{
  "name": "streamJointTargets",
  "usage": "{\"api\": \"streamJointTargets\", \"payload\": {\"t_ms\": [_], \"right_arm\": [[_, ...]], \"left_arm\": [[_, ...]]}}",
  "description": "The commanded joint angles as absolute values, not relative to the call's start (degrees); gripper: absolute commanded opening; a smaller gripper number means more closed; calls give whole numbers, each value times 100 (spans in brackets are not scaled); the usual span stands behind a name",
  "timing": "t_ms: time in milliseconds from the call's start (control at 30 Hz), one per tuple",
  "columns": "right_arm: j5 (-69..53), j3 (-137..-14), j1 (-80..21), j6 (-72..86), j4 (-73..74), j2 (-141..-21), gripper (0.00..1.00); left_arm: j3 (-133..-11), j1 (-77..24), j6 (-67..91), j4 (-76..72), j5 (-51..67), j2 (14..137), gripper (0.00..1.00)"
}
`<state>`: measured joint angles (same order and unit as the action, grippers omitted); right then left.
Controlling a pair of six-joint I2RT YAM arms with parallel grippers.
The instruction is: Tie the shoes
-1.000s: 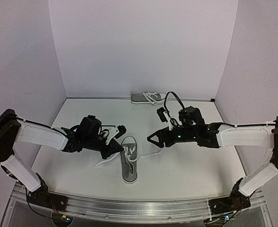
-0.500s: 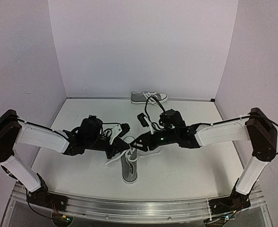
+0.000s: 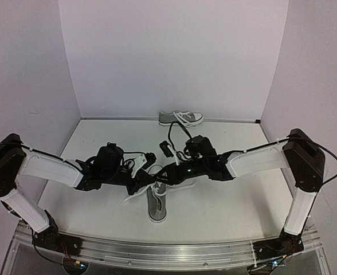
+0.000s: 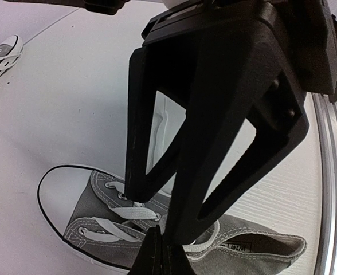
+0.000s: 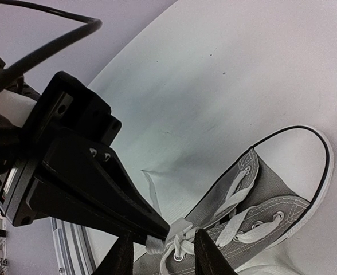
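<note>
1. Near shoe [image 3: 156, 201]: mid-table [image 3: 231, 200], heel toward the bases, toe away. It's untied, with a loose tail lying off its left side.
2. Left claw [image 4: 157, 253]: pinched tight on a lace [image 5: 177, 228] strand just above the eyelets. Hold that pinch with a little tension so the strand stands off the tongue.
3. Right claw [image 5: 164, 255]: fingers apart, straddling the lace right beside the left tip, nothing clamped yet. I read this as the second grab for the knot.
4. Centre the strand between the right fingers before you close. Take lace only, not canvas and not the left tip; the two tips are nearly touching.
5. Once the right has it, pull the claws apart sideways, low and slow. The shoe looks light and unanchored, so it will likely drag or tip.
6. Far shoe [image 3: 181, 118]: against the back wall, side-on, upright on its sole, laces loose. Neither shoe is tied, so I'd call this early.
</note>
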<state>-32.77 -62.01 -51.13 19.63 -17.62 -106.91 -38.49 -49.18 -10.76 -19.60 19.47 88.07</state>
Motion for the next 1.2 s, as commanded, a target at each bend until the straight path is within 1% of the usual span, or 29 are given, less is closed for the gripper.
{"api": "streamJointTargets", "payload": {"t_ms": [0, 67, 300, 500, 667, 700, 833, 900, 967, 1033, 1167], "right_arm": [[-3478, -6459, -5115, 1973, -2005, -10788, 30], [-3514, -6439, -5110, 1965, -2002, -10795, 30], [-3635, -6371, -5112, 2029, -2005, -10813, 40], [-3630, -6342, -5116, 2069, -2006, -10836, 36], [-3709, -6396, -5114, 2074, -2013, -10929, 35], [-3730, -6398, -5115, 2069, -2013, -10945, 32], [-3743, -6398, -5114, 2057, -2013, -10943, 10], [-3741, -6390, -5115, 2060, -2013, -10915, 2], [-3713, -6371, -5115, 2064, -2010, -10866, 0], [-3691, -6339, -5113, 2057, -2004, -10804, 0], [-3543, -6229, -5115, 2050, -1979, -10592, 0]], "left_arm": [[-3712, -4939, -1143, -2275, 1842, 8556, 0], [-3668, -4939, -1136, -2326, 1806, 8536, 0], [-3679, -4939, -1223, -2433, 1810, 8600, 0], [-3714, -4939, -1243, -2557, 1851, 8707, 0], [-3679, -4939, -1244, -2688, 1855, 8736, 0], [-3682, -4939, -1252, -2688, 1855, 8747, 0], [-3691, -4939, -1275, -2672, 1860, 8781, 0], [-3694, -4939, -1290, -2605, 1841, 8778, 1], [-3700, -4939, -1311, -2465, 1793, 8742, 8], [-3709, -4939, -1327, -2220, 1691, 8664, 18], [-3477, -4939, -1404, -2052, 1376, 8397, 27]]}}
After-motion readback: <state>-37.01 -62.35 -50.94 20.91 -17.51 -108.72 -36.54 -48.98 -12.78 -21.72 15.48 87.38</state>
